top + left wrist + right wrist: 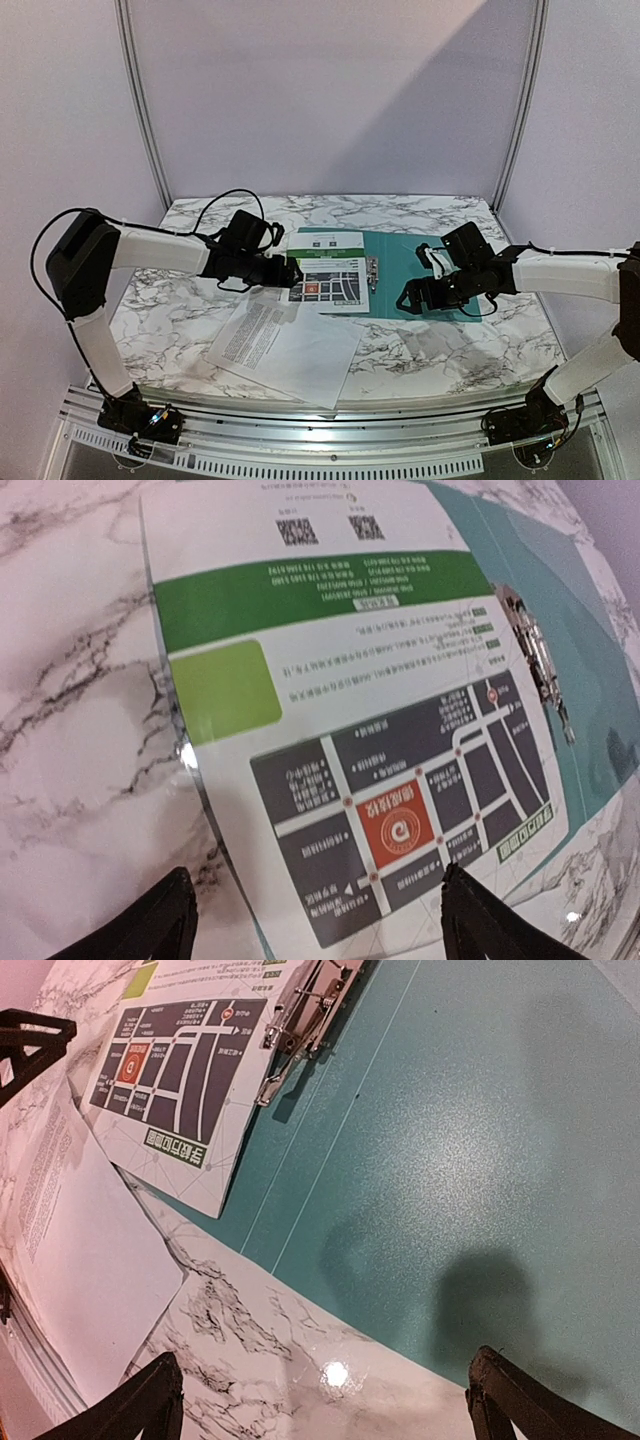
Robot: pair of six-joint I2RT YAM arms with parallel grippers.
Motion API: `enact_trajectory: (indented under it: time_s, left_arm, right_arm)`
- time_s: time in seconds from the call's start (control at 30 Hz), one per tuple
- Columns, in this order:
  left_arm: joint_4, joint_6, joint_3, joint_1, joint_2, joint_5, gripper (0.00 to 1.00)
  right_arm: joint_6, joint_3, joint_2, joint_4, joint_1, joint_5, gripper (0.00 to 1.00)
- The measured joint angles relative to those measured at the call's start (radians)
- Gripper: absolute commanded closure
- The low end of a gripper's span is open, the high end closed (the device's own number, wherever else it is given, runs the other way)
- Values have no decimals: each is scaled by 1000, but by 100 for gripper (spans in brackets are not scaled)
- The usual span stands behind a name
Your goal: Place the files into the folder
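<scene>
Teal card lies opened flat at the far middle of the marble desk [200, 300]: this is the folder [395, 255], with its metal clip [372, 272] running down the spine. The green-headed map sheet [325, 275] already rests on the folder's left half. One long edge sits just beside the clip and the opposite edge seems to overhang onto the marble, so I judge it in but not squared. The white text sheet [285, 345] lies outside the folder, skewed on the desk nearer the arms, so that file is yet to be fetched. Its far corner comes close to the map sheet, though I cannot tell whether they touch. The left gripper [292, 272] hovers at the map sheet's left edge, jaws spread wide with nothing between them, probably placed there to nudge that sheet inward. The right gripper [408, 297] hangs over the folder's bare right half near its front edge, likewise spread and empty. From there it could pin the folder so it does not slide when paper is pushed across.
</scene>
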Motion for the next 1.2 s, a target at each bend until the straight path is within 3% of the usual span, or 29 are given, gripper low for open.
enact_trajectory:
  time_s: [0.37,1.2]
  left_arm:
    - [45,4,158,34,198,19,17]
    - [50,46,340,48,335,34,20]
  right_arm:
    - [0,0,-2,2,0,1,1]
    - [-4,-2,31,21,0,5,1]
